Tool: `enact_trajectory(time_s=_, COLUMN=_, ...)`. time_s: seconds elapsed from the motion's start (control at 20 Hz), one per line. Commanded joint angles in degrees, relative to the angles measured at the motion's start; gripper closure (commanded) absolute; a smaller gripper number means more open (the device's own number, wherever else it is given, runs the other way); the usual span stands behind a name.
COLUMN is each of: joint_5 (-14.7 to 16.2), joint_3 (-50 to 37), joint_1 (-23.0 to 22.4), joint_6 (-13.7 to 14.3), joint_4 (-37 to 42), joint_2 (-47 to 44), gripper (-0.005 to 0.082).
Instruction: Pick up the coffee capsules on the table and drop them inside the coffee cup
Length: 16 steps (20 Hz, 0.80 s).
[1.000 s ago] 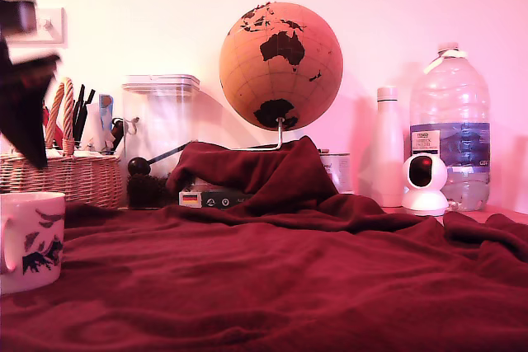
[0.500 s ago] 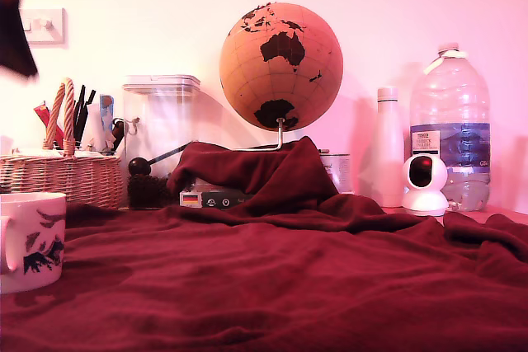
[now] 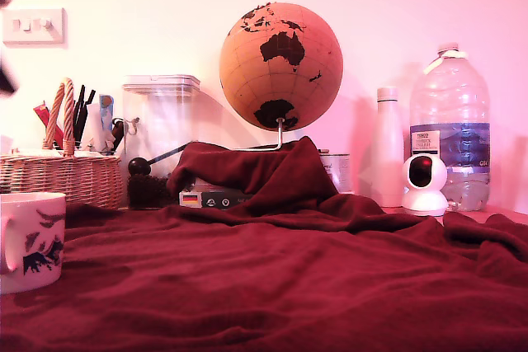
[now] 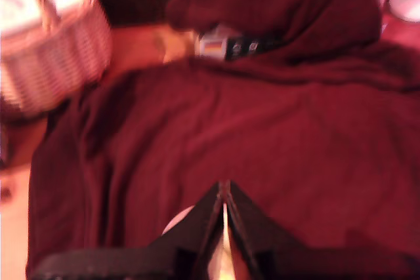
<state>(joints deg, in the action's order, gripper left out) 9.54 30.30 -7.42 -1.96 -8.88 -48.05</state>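
Nearby — basket (image 3: 62,177) holds utensils; cup (image 3: 31,239) contents hidden.

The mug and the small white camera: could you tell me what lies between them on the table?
Only rumpled red cloth, in the exterior view.

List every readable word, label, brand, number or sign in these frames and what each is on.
"TESCO": label of the large water bottle, only just legible; the finer print below is too small to read.
Flag sticker (black, red, yellow stripes), no words: small dark box.
Box's other markings: too small.
Coffee cup: pictures only, no text.
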Motion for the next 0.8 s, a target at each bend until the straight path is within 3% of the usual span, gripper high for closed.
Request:
enact_trajectory(time_s=0.0, joint_5=0.8, joint_3=-3.6, joint_1=1.6, joint_6=-1.2, joint_4=2.5, joint_2=2.3, gripper=0.0793)
enact_trajectory(time_s=0.25, joint_5=2.1, joint_3=-10.5, joint_1=5.0, joint_6=-3.0, joint_4=6.3, joint_2=8.2, gripper=0.0793)
enact_trajectory(time_s=0.35, joint_5=2.1, joint_3=-11.7, joint_1=5.2, joint_6=-4.5, joint_4=6.8, joint_2=10.1, gripper=0.0793)
enact_trajectory(time_s=0.75, joint_5=0.5, joint_3=-18.3, joint_1=5.2, joint_6=-5.6, joint_4=8.1, joint_2=17.3, gripper=0.0793)
